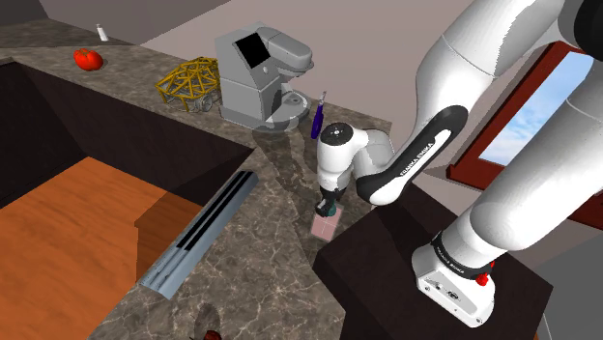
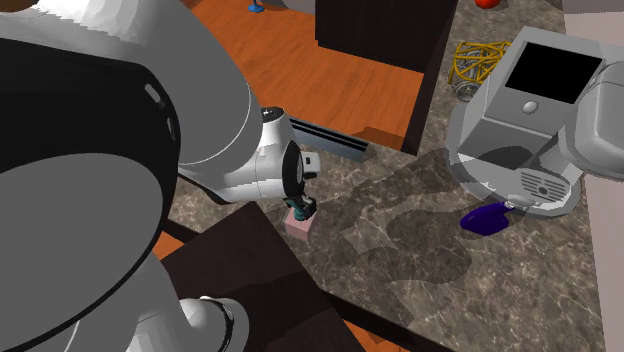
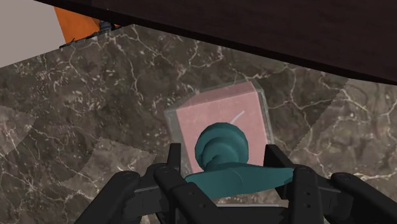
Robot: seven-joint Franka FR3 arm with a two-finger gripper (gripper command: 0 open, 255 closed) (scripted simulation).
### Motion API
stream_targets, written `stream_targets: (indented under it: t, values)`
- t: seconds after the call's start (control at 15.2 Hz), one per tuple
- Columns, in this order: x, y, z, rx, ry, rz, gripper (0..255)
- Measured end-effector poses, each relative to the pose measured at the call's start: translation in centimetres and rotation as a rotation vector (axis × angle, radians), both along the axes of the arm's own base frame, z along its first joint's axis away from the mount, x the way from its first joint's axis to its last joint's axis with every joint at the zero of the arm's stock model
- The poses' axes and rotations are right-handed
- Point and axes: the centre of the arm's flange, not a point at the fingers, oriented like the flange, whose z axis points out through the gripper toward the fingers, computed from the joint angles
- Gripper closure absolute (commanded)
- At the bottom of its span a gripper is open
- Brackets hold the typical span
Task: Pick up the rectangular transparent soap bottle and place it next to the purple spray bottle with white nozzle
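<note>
Down at the foot of the dark stand [image 1: 406,256], the gripper [image 1: 330,201] hangs nose-first over the soap bottle [image 1: 326,225], which stands upright on the brown marbled tabletop [image 1: 261,261], just beside the stand's corner. In the wrist view the bottle [image 3: 219,114] shows as a clear rectangular shell with pink inside and a teal pump on top. The gripper [image 3: 224,170] has its two black fingers [image 3: 174,162] closed on the pump head, one on each side of the pump. A strip of pink shows between the pump neck and one finger, while the teal spout runs sideways across toward the other. The pump head is clasped, and the bottle rests on the tabletop [image 3: 95,108]. The second exterior view looks down on the gripper [image 2: 303,207] above the pink bottle [image 2: 299,227], close to the stand's edge. The purple spray bottle [image 1: 316,116] is well apart from the soap bottle, farther along the tabletop and just beside the base of a grey coffee machine [image 1: 253,77]. It appears again [image 2: 488,218] at the foot of that machine [image 2: 540,110] in the second exterior view. A yellow wire basket [image 1: 190,82] sits on the machine's other side, with a red round fruit [image 1: 88,59] beyond it. A long grey ribbed bar [image 1: 198,237] lies along the tabletop's edge above an orange wooden floor [image 1: 68,212].
</note>
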Motion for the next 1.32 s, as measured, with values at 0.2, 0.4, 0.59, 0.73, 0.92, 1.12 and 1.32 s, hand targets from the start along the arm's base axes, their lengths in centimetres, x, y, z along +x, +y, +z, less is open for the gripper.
stream_targets:
  t: [0.2,0.4,0.59,0.73,0.92,1.12,1.32]
  values:
    - [0.0,0.0,0.0,0.000,0.000,0.000,255]
    - [-0.1,0.0,0.2,0.000,0.001,0.001,255]
    - [-0.1,-0.1,1.5,-0.001,0.001,0.002,255]
    - [-0.1,0.0,2.7,-0.001,0.001,0.002,255]
    - [-0.1,0.0,4.2,-0.001,0.001,0.002,255]
    - [-0.1,-0.1,5.8,-0.001,0.001,0.001,255]
    - [-0.1,0.0,7.3,0.000,0.001,0.001,255]
